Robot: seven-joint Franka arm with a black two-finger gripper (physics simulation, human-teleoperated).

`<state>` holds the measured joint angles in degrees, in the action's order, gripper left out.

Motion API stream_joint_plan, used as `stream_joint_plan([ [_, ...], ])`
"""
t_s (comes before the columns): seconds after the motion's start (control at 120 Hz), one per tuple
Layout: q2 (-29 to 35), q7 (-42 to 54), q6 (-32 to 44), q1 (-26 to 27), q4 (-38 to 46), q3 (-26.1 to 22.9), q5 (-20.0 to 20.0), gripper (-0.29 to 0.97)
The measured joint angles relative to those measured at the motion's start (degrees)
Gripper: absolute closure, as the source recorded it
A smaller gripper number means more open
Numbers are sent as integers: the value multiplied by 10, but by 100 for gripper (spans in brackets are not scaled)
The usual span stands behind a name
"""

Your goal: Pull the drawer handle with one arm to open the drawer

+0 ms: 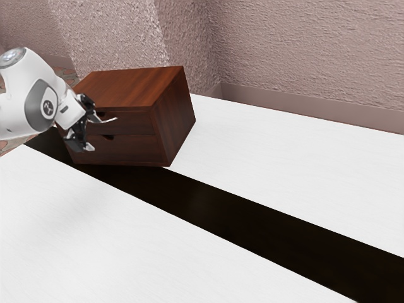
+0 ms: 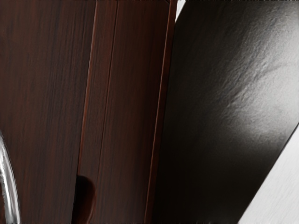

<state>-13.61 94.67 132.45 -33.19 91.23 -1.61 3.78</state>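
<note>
At about ten o'clock in the exterior view, set askew on a white table (image 1: 284, 164) crossed by a black glossy strip (image 1: 252, 227): a dark reddish-brown wooden cabinet (image 1: 139, 88). On its upper drawer front (image 1: 129, 120), a thin curved silver metal handle (image 1: 108, 118), just at three o'clock of the black two-finger gripper (image 1: 92, 124). Gripper apparently spread wide, bracketing the handle's near end from twelve and six o'clock, clamped on nothing yet. In the wrist view, the same handle (image 2: 5, 186) as a pale arc right beside the hand, against the cabinet's dark wood. Drawer seemingly shut or barely cracked; not possible to tell which.

Likely ways to fail from here, offered as judgement:

- **Closing while off-centre:** only a glancing pinch at the bar's end, then a slip off the smooth metal once pulled.
- **Pulling at an angle to the slanted cabinet:** binding of the drawer in its runners, or dragging the whole box across the table toward nine o'clock instead of opening it.
- **Pushing further in before closing:** a knock against the drawer front, nudging the cabinet back.

Safer: centre on the bar, close firmly, pull straight along the drawer's own axis.
</note>
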Motion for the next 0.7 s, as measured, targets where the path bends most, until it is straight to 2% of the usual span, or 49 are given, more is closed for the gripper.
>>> stream_joint_plan([
  [0.325,-32,3,6,0,-22,0,7,0],
  [0.7,-6,4,5,0,10,0,10,1],
])
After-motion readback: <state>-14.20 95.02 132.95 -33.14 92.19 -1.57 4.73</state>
